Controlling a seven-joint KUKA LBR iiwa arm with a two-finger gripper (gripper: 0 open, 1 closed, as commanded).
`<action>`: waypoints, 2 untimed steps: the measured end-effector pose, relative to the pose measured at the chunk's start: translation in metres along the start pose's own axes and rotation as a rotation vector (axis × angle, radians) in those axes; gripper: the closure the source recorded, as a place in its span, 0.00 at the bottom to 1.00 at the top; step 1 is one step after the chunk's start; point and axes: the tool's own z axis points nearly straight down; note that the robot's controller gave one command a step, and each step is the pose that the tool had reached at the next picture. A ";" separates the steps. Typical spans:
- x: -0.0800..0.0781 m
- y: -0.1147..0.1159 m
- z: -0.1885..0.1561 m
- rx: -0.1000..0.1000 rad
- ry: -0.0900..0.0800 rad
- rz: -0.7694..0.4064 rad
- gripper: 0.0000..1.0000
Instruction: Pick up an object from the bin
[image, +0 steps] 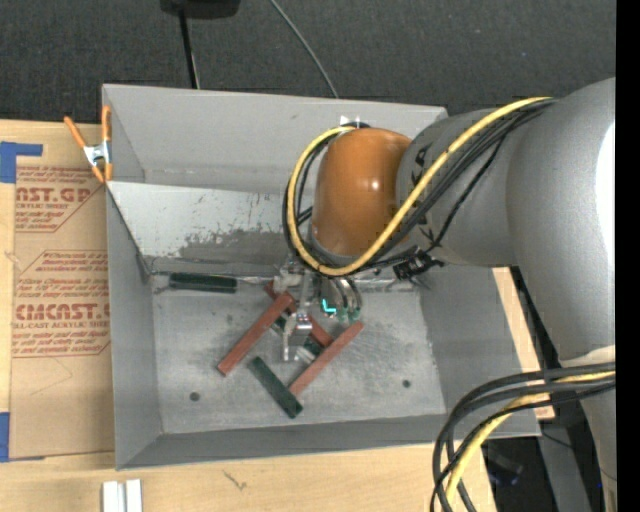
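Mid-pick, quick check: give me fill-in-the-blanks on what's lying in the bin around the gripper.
The bin holds ___ sticks in all.
The left stick and right stick flanking the gripper are both reddish-___.
The front stick, nearest the bin's near wall, is dark ___.
Missing words: six; brown; green.

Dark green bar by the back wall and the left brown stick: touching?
Apart. The camera view shows bare bin floor between the dark green bar and the left brown stick, whose upper end lies by the gripper.
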 end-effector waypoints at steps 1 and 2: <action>-0.002 0.000 -0.004 0.000 -0.007 0.001 0.00; -0.014 0.010 0.050 -0.001 -0.019 -0.258 1.00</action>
